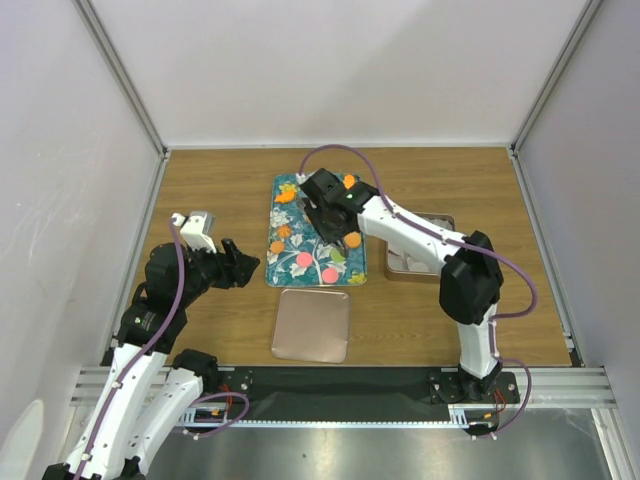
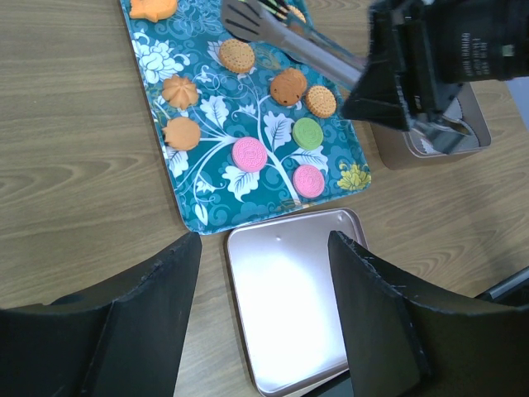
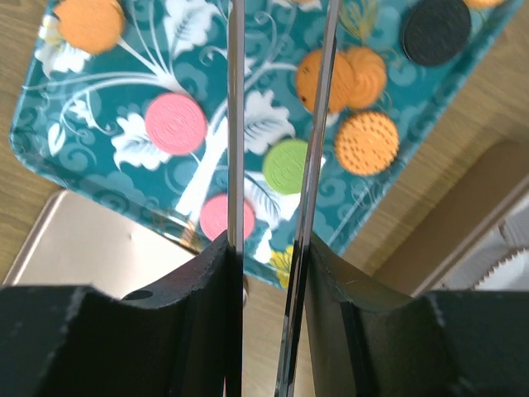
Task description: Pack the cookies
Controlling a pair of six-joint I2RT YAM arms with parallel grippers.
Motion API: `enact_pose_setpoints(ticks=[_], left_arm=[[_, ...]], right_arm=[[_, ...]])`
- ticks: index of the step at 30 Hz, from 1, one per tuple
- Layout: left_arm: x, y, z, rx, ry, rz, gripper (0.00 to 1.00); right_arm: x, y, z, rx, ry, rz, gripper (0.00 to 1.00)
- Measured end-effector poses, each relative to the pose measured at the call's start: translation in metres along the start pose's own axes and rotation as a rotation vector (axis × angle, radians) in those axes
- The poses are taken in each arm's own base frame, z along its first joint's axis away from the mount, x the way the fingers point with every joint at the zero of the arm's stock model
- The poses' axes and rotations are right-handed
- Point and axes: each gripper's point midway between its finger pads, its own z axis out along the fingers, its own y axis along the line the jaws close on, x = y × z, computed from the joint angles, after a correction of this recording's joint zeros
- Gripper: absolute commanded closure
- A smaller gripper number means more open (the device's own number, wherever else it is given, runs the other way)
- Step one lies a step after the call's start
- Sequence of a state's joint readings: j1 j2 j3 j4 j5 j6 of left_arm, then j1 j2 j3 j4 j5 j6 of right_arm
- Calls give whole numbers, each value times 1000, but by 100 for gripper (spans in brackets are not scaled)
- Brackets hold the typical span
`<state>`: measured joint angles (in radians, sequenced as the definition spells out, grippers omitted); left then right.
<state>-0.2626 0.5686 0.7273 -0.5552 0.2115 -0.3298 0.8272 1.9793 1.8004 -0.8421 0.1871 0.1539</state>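
Note:
The cookies lie on a teal flowered tray (image 1: 273, 272): pink ones (image 2: 249, 155) (image 3: 175, 124), a green one (image 2: 308, 132) (image 3: 285, 165), orange ones (image 2: 288, 86) (image 3: 366, 142) and a black one (image 3: 436, 31). My right gripper (image 1: 325, 195) (image 3: 266, 244) hangs over the tray, shut on metal tongs (image 2: 314, 50) (image 3: 235, 124). The tong tips (image 2: 244, 18) reach over the tray's far end, and I cannot tell if anything is between them. Left of the tray, my left gripper (image 1: 243, 265) (image 2: 264, 240) stands open and holds nothing.
A rose-gold tin lid (image 1: 312, 325) (image 2: 289, 306) lies on the wood just in front of the tray. A rose-gold tin box (image 1: 440, 217) (image 2: 397, 149) with white lining stands to the tray's right, partly under the right arm. Walls enclose the table.

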Motion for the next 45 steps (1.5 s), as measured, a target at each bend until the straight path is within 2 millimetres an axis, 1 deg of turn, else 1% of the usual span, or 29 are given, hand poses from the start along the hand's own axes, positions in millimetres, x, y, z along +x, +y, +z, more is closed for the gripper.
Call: enact_pose_setpoints(ticks=[3,5,9,12,14,17,23,25,27,30,36,40,45], left_arm=[[0,0,0,0,0,0,31],[0,0,0,0,0,0,31],[0,0,0,0,0,0,31],[0,0,0,2,2,0,31],[1,-1,0,3,3,1,31],[2,-2,1,7,9,2,31],[4,-4,2,14,18,5,31],[4,-4,2,15,19,5,31],[4,-4,2,16,20,6,31],[4,-5,2,19,21,7,31],[6,-6,3,23,30,8,31],[6,-6,4,24,32,8,31],[6,-6,4,24,33,9,31]], right_arm=[[9,-12,-11,11,1,25,70],[18,-24,-22,25,2,49,70],[33,-52,-50,55,-19,116,69],[45,-75,-77,79,-51,179,68],[55,-90,-91,100,-71,225,68],[75,-107,-103,131,-77,278,68],[118,-125,-102,175,-17,344,67],[128,-129,-102,185,-5,361,67],[133,-132,-103,191,-1,371,66],[137,-135,-103,197,-2,388,66],[142,-139,-94,191,3,412,66],[139,-141,-87,182,-3,427,66],[134,-140,-75,161,-1,433,66]])
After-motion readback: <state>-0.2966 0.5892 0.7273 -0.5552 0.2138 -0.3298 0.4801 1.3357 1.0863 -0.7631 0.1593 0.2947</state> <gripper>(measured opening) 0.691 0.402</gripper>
